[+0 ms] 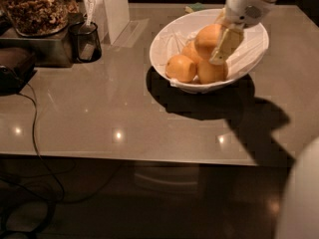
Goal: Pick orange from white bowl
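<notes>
The gripper [223, 46] hangs inside the white bowl [251, 46], over its middle, pressed against the right flank of the orange [207, 35]. Whether it is clamped on the fruit or only laid against it I cannot tell, since its far side is hidden behind the orange.

The orange sits topmost in the bowl and is the largest and deepest in colour. I would expect it to be firm, moderately heavy and smooth-skinned, so a round thing that can roll or squirt out of a flat-faced grip (a squeeze across its widest girth looks safest, not near the top cap). It should bear a fair pinch without bruising.

Three smaller oranges lie under and around it: one at the bowl's left side [181, 67], one at the near side [212, 71], one partly hidden between them [189, 51]. Lifting the top one may set these rolling. The bowl is tilted-rimmed and wide, and stands on the table [124, 103].

Well left of the bowl stand a white box [113, 6], a dark cup [84, 41] and a jar of brown bits [35, 6].
</notes>
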`<state>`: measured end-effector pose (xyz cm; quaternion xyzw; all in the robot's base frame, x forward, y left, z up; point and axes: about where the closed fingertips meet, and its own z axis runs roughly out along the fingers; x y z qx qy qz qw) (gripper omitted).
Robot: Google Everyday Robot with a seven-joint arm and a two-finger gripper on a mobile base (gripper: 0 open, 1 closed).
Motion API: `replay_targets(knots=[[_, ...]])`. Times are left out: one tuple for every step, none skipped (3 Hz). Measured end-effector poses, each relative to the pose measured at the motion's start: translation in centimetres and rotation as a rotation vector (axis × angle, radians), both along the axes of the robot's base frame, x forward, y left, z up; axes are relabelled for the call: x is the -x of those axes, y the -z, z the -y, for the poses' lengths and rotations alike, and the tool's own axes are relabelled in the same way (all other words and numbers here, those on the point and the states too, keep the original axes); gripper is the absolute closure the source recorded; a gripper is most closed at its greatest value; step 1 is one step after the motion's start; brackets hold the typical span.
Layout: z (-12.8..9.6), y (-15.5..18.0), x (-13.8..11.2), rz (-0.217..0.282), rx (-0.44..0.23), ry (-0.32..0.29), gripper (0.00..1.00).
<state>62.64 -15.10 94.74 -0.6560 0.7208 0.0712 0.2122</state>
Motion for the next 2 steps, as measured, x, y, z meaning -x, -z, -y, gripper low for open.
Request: replay_targets(knots=[[2.6, -1.2, 4.6, 0.009, -0.082, 0.05, 1.0], [3.8, -0.7, 8.2, -0.023, -0.135, 0.075, 1.0]])
